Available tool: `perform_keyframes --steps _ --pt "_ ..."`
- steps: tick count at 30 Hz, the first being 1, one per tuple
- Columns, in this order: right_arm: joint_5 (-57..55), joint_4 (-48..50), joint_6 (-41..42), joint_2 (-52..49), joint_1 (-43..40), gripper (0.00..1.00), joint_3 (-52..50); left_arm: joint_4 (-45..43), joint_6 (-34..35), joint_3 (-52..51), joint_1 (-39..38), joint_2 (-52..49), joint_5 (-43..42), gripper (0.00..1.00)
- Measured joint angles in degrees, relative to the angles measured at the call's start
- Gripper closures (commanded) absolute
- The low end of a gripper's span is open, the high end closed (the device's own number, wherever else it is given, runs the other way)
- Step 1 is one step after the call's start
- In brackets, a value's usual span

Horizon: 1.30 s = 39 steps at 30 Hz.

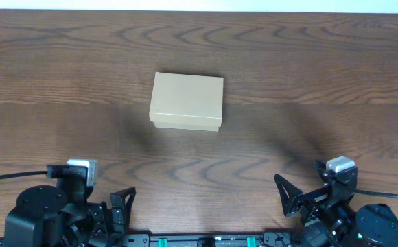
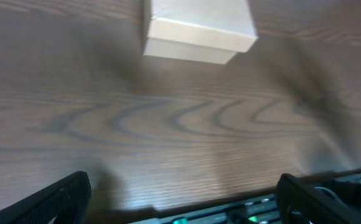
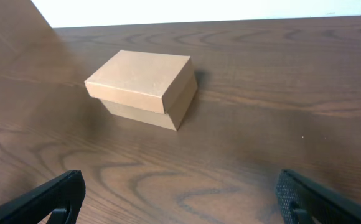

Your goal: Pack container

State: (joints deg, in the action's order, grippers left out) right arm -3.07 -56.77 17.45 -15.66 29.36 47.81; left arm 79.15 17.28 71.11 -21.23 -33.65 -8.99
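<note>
The container (image 1: 186, 101) is a small tan-brown cardboard box with its lid shut, resting on the dark wooden table near the middle. It also shows at the top of the left wrist view (image 2: 199, 31) and at the upper left of the right wrist view (image 3: 144, 86). My left gripper (image 2: 180, 199) is open and empty at the near left edge of the table (image 1: 120, 206). My right gripper (image 3: 180, 196) is open and empty at the near right edge (image 1: 291, 199). Both grippers are well short of the box.
The wooden table (image 1: 309, 68) spreads around the box. Its far edge meets a white wall (image 3: 199, 9). A black rail with green lights (image 1: 199, 240) runs along the near edge between the two arm bases.
</note>
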Motion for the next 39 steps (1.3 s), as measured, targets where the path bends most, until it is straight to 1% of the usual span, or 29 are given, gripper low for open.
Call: perform_keyframes --steps 3,6,9,15,19,23,30,35,39 --pt "0.0 0.0 0.0 0.0 0.0 0.01 0.0 -1.8 -0.8 -0.2 0.0 0.0 3.0 0.04" --pt "0.0 0.0 0.0 0.0 0.0 0.01 0.0 -5.9 -1.3 -1.1 0.9 0.1 6.5 0.04" --pt "0.0 0.0 0.0 0.0 0.0 0.01 0.0 -11.8 -3.5 -4.4 3.9 1.3 9.7 0.04" --pt "0.0 0.0 0.0 0.0 0.0 0.01 -0.1 -24.2 -11.5 -15.5 9.9 7.6 12.3 0.04" --pt "-0.1 0.0 0.0 0.0 0.0 0.01 -0.1 -29.6 -17.3 -24.2 12.2 13.6 12.8 0.05" --pt "-0.2 0.0 0.0 0.0 0.0 0.01 -0.2 -33.5 -20.7 -32.9 13.9 19.3 13.1 0.05" --pt "-0.2 0.0 0.1 0.0 0.0 0.01 -0.2 -39.0 -22.1 -45.3 16.7 26.1 13.4 0.04" --pt "-0.2 0.0 0.1 0.0 0.0 0.01 -0.2 -40.4 -22.0 -50.8 18.0 28.9 13.5 0.04" --pt "-0.2 0.0 0.1 0.0 0.0 0.01 -0.2 -40.5 -21.6 -53.3 18.9 30.1 13.5 0.05"
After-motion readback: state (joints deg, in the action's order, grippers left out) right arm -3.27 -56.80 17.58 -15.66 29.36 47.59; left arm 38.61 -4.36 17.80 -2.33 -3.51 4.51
